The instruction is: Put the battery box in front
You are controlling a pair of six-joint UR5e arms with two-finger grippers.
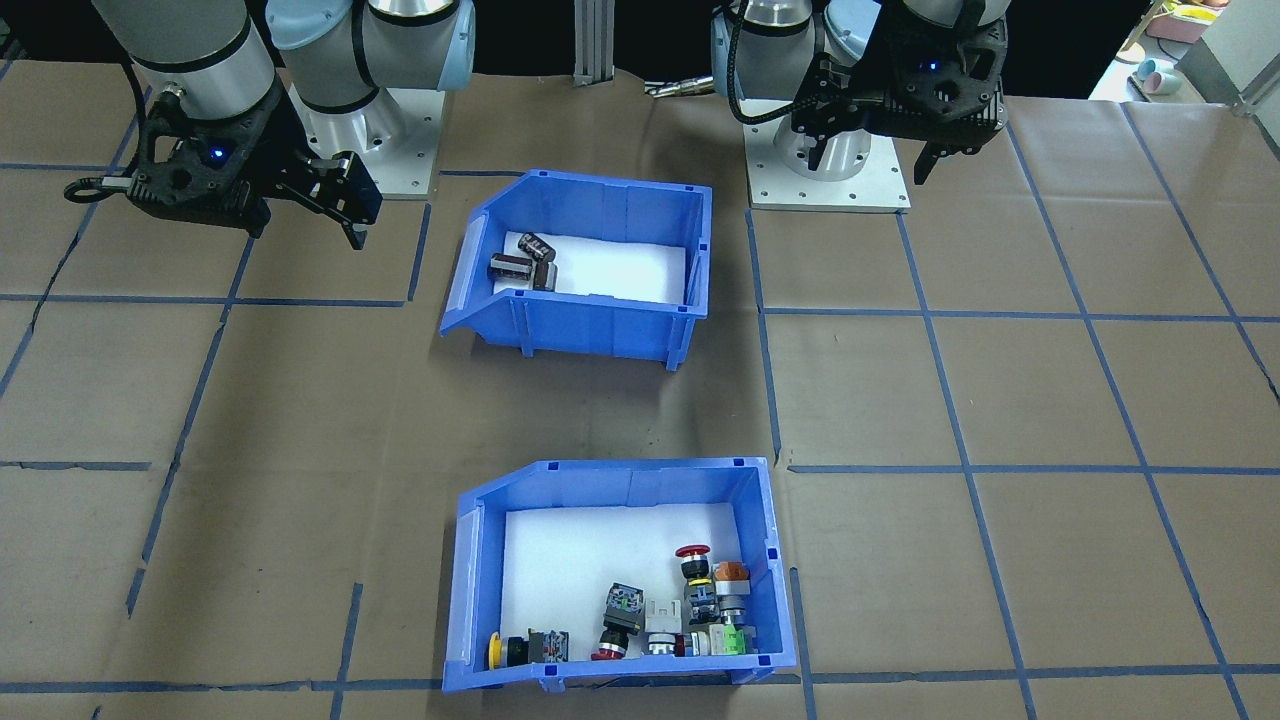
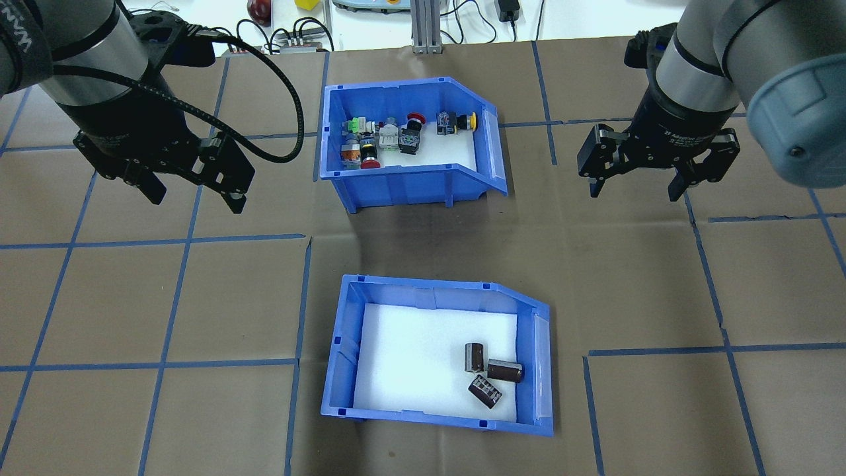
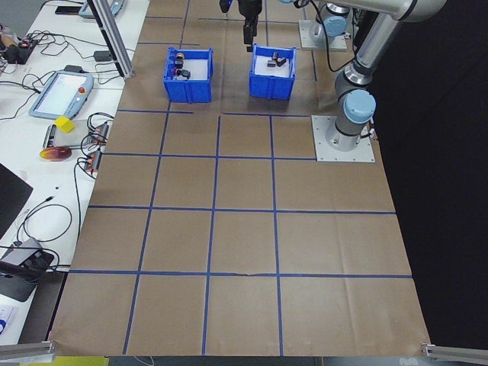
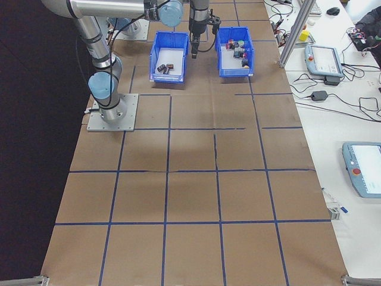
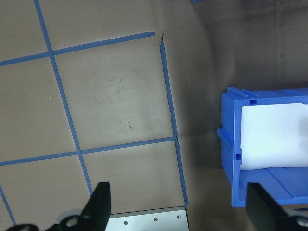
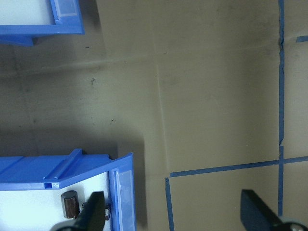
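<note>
The battery box (image 2: 436, 357) sits low in the centre of the overhead view, a blue bin with a white foam liner (image 2: 410, 357) and its sloped-cut front toward the frame's right. Three short dark cylinders (image 2: 490, 373) lie clustered in its lower right corner, all on their sides; pale print shows on one cylinder but is too small to read. In the front-facing view the same box (image 1: 585, 265) stands in the upper middle of the frame, near the robot bases.

A second blue bin (image 2: 410, 142), holding colourful push-buttons and switches, stands at upper centre of the overhead view, well apart from the battery box.

The left gripper (image 2: 192, 195) hangs at the overhead view's upper left, fingers spread, holding nothing. The right gripper (image 2: 638, 188) hangs at upper right, also spread wide and empty; white lettering runs across its black body but cannot be made out. Both are clear of the bins, above the brown table (image 2: 198, 297) crossed by blue tape lines.
</note>
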